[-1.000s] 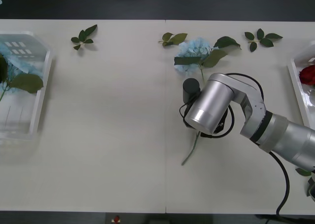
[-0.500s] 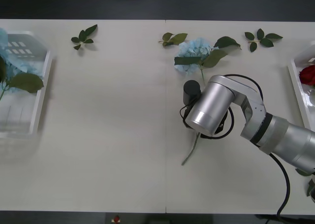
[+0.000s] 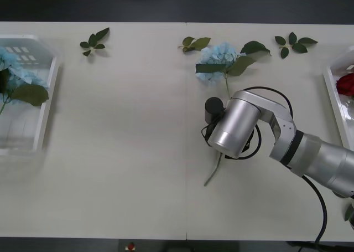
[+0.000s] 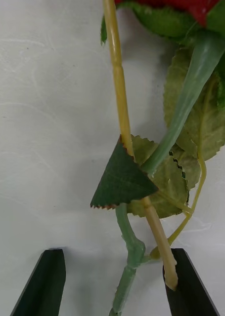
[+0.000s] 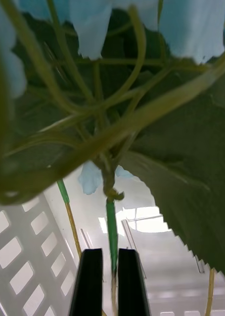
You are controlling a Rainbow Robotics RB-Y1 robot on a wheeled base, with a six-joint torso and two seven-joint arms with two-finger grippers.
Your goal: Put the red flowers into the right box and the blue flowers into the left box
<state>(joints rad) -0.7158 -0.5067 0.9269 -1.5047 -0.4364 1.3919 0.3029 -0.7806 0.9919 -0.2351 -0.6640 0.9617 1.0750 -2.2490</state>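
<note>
My right gripper [image 4: 112, 286] is open, low over the table, with the green stem of a red flower [image 4: 191, 6] and a yellowish stem between its fingers. In the front view the right arm [image 3: 235, 124] covers that bloom, and one stem end [image 3: 213, 171] pokes out below it. A blue flower [image 3: 218, 58] lies on the table just beyond the arm. My left gripper [image 5: 110, 281] is slightly open around the stem of another blue flower [image 5: 186, 24] above the left box [image 3: 47, 105]. A red flower [image 3: 347, 84] lies in the right box [image 3: 330, 91].
Loose leaf sprigs lie along the table's far side, at the left [image 3: 94, 41], the middle [image 3: 193, 42] and the right [image 3: 293, 43]. The table's wide stretch between the left box and the right arm is bare. The left box's perforated wall [image 5: 23, 237] is close under the left gripper.
The right arm has slid a little toward the table's near edge along the stem. The blue flower over the left box has shifted slightly.
</note>
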